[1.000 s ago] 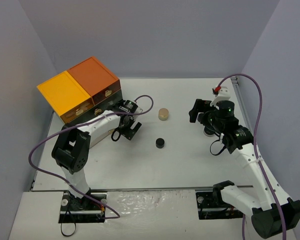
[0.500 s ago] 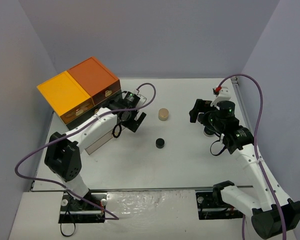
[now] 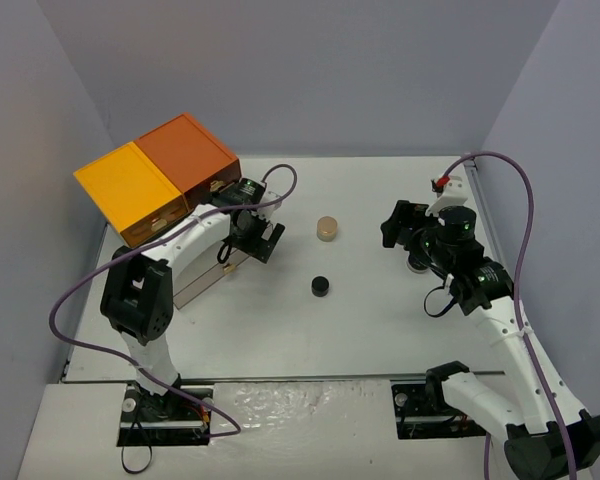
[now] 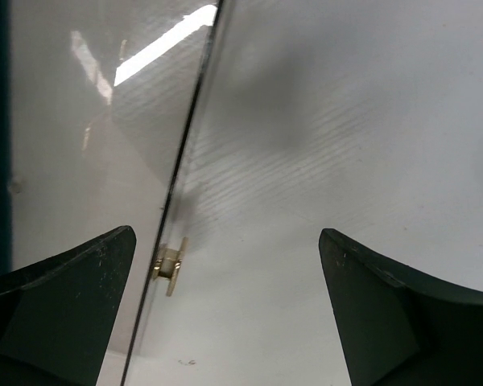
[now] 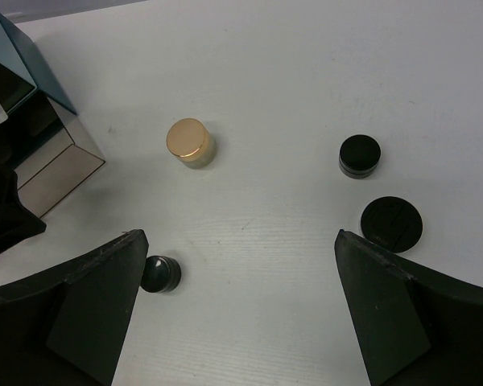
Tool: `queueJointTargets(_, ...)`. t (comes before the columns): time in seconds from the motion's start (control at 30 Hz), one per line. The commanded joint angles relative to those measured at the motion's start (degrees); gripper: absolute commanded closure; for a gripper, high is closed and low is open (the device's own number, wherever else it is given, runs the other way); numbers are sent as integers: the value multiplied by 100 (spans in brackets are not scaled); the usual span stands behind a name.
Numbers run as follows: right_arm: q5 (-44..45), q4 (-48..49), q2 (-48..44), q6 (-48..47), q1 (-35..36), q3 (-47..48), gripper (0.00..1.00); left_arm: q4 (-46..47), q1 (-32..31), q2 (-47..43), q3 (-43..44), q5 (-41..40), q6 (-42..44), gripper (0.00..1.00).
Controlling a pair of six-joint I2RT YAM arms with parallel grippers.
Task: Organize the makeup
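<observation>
The gold-lidded jar [image 5: 188,141] stands upright, lid up, on the desk [image 5: 306,72], with a small black pot [image 5: 160,273] nearer the arms and, well to the right, a round black pot [image 5: 360,154] just beside a flat black compact [image 5: 392,223] lying flat; all are round, axes vertical. The right hand [image 5: 240,237] hangs spread wide above them, gripping nothing. The left hand [image 4: 225,241] is likewise spread, the brass knob [image 4: 171,265] of the cabinet [image 3: 160,175] between its fingers, touching neither.

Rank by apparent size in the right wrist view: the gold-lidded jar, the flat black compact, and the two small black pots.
1. flat black compact
2. gold-lidded jar
3. The black pot beside the compact and the black pot at lower left look alike, so they are not ranked against each other.
</observation>
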Motion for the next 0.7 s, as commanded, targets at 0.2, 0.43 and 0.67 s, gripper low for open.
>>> queueJointTargets(0.2,337,163,-147,50,-19,66,1,-91,-172,-335,-134,828,-68,3)
queueJointTargets(0.43,442,171,-114,87,-23,110,1,-175,-291,-617,52,967,-292,3)
queueJointTargets(0.67,704,139,-169,-94,-23,265,1,-287,-715,-645,807,63,-633,3)
